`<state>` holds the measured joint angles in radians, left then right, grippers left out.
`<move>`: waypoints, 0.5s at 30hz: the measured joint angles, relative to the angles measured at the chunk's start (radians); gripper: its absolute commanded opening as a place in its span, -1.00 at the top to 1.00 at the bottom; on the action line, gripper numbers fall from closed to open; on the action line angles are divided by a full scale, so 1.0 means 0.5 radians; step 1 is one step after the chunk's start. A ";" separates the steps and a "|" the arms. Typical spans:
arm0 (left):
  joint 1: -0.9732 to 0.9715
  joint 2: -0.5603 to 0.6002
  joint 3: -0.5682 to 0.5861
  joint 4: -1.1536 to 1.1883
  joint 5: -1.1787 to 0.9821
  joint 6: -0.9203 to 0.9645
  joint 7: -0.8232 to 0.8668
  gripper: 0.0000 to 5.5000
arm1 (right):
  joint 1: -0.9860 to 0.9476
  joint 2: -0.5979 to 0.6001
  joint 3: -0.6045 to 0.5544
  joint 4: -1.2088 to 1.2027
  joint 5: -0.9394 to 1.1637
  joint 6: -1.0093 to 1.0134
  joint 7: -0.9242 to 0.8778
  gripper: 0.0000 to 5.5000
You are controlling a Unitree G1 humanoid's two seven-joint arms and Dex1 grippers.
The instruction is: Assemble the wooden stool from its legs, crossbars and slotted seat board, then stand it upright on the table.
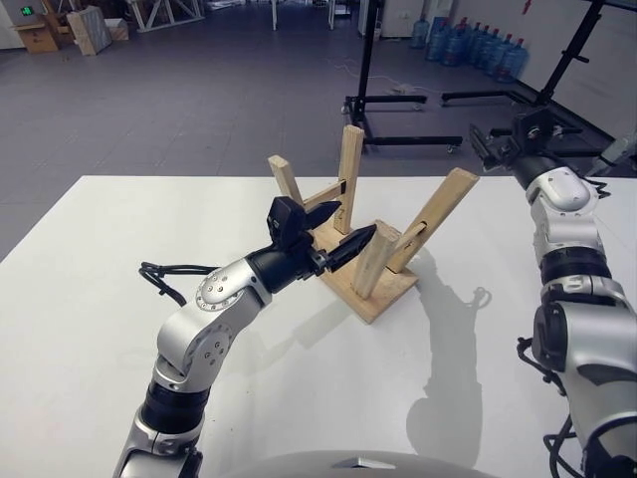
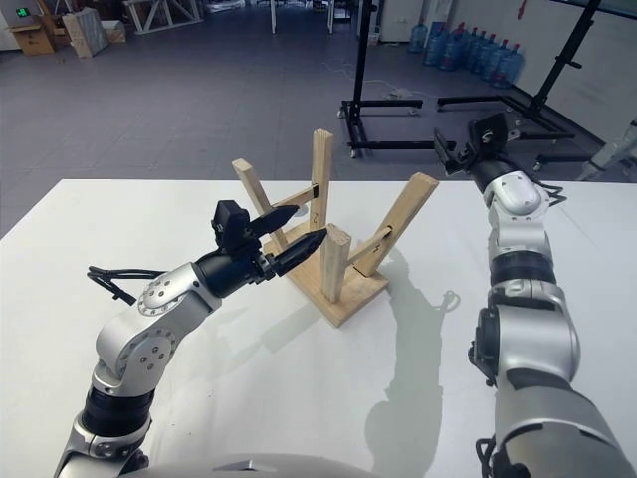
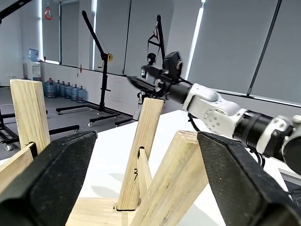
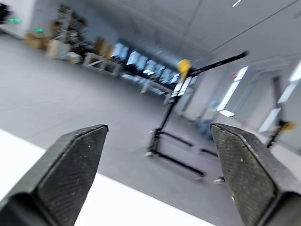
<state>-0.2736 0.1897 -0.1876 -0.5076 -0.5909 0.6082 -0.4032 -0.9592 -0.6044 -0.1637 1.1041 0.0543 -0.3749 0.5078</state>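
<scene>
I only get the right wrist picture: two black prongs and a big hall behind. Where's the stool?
Observer: The stool stands upside down on the table, seat board flat, four legs pointing up.
Operator: Are my prongs near it?
Observer: No. The right gripper is raised off to the stool's right, by the table's far edge, open and empty.
Operator: And the other arm?
Observer: The left gripper is open, right at the nearest leg. I cannot tell if it touches.
</scene>
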 measured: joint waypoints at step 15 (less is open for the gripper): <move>0.045 0.098 -0.020 0.014 -0.075 0.146 -0.066 -0.41 | 0.039 0.130 -0.069 0.105 0.130 -0.048 0.385 -0.46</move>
<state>-0.2512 0.2385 -0.1975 -0.5008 -0.6282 0.6813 -0.4362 -0.9399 -0.5394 -0.1982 1.1569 0.1192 -0.3990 0.7005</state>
